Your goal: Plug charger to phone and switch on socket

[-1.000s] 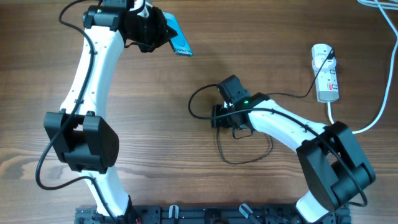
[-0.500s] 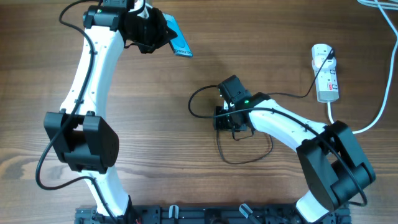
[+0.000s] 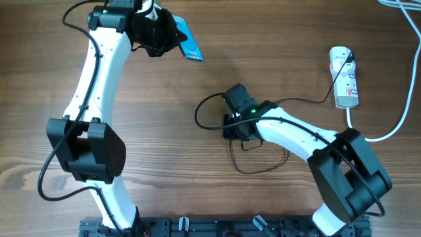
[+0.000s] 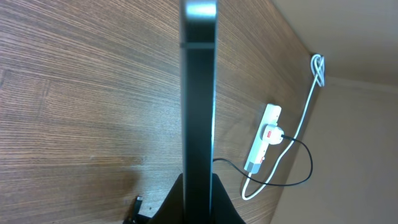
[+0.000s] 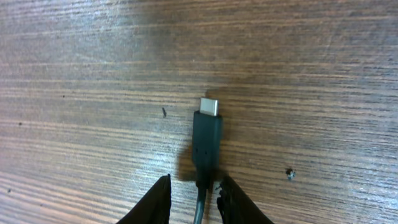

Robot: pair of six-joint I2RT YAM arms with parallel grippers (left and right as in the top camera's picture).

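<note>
We log: left gripper (image 3: 172, 33) clamps phone (image 3: 190, 45), upper left near top edge. Right gripper (image 5: 194, 199) is closing on charger (image 5: 206, 140), centre, table (image 3: 296, 39) open around it, now shifted leftward.

Brown wood-grain counter (image 3: 296, 39) fills the overhead view, grain running left-right. Black slotted rail (image 3: 217, 227) along the counter's near edge, with small clips on it. In the left wrist view the counter (image 4: 74, 93) meets a plain beige wall (image 4: 360, 155) at the far side. In the right wrist view the counter (image 5: 311, 62) shows two small dark specks (image 5: 290, 172).
</note>
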